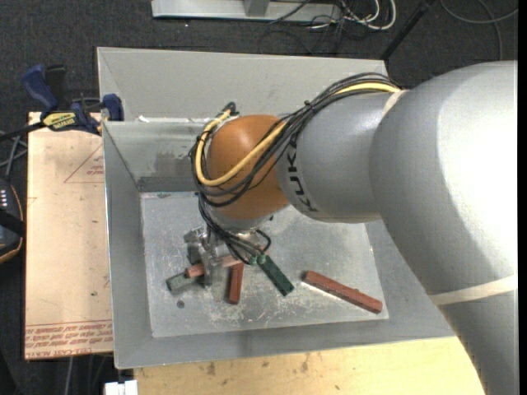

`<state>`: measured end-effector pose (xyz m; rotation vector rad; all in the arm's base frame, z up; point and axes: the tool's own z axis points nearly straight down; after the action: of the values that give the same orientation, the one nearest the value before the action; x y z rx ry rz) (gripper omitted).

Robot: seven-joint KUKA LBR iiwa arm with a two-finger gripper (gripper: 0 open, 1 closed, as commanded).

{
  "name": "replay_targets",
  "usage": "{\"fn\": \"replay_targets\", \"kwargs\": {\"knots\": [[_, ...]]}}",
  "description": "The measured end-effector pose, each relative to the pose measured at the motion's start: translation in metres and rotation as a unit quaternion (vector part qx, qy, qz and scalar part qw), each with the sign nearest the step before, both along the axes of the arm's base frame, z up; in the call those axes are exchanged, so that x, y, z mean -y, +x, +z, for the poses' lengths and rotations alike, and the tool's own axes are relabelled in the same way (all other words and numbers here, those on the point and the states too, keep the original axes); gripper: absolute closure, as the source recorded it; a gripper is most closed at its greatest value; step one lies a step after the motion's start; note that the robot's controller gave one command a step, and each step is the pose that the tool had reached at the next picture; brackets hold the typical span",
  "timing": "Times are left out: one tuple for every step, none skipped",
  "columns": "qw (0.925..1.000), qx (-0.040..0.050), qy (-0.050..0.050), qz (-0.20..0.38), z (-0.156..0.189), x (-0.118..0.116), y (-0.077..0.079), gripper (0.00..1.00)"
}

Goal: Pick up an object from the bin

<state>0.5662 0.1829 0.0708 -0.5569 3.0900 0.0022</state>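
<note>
My gripper (209, 253) hangs low over the front left of the bin floor, under the arm's orange cover. Right below it lies a small reddish piece (196, 272), which touches a dark grey piece (176, 283) on its left. A short red-brown block (235, 285) lies just right of the gripper, pointing to the bin's front. A dark green stick (275, 276) slants away from under the gripper toward the right. Whether the gripper touches any of them is hidden.
A long red-brown bar (342, 292) lies alone at the front right of the bin floor. The thick arm comes in from the right and covers the bin's back right part. The sloped left wall stands close to the grey piece.
</note>
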Motion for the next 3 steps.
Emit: {"fn": "replay_targets", "kwargs": {"knots": [[1.0000,0.0002,0.000,0.001,0.0628,0.0302,0.0112,1.00],[1.0000,0.0001,0.000,0.001,0.0627,0.0302,0.0111,1.00],[1.0000,-0.0002,0.000,0.001,0.0637,0.0305,0.0104,1.00]]}}
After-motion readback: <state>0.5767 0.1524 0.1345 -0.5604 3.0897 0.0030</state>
